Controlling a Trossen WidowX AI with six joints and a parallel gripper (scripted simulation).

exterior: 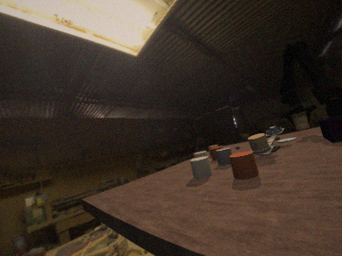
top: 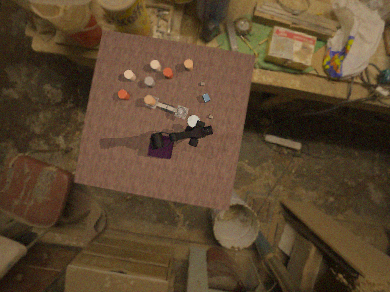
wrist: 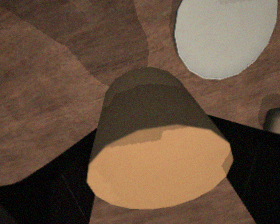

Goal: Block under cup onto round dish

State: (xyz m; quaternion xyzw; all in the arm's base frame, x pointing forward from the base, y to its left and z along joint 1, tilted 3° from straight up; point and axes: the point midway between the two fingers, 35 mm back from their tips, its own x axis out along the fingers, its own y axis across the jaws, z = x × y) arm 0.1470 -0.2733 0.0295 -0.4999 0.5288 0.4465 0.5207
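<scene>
Gripper (top: 201, 128) clamped on the tan cup (wrist: 155, 160), held above the table. Just beside it, the white round dish (wrist: 220, 35), close enough to matter. Farther out, the balance (top: 169, 107), nearer end bared with something pale on it, probably the block, though too small to confirm. Other cup (top: 149, 100) upright on the far end. Best now: swing the held cup away from the dish, never over it. Set it down on bare table well apart from the balance and the other cup, then go for the block.

Matt tan cup (wrist: 155, 165), wood-grain table (wrist: 45, 100)
</scene>
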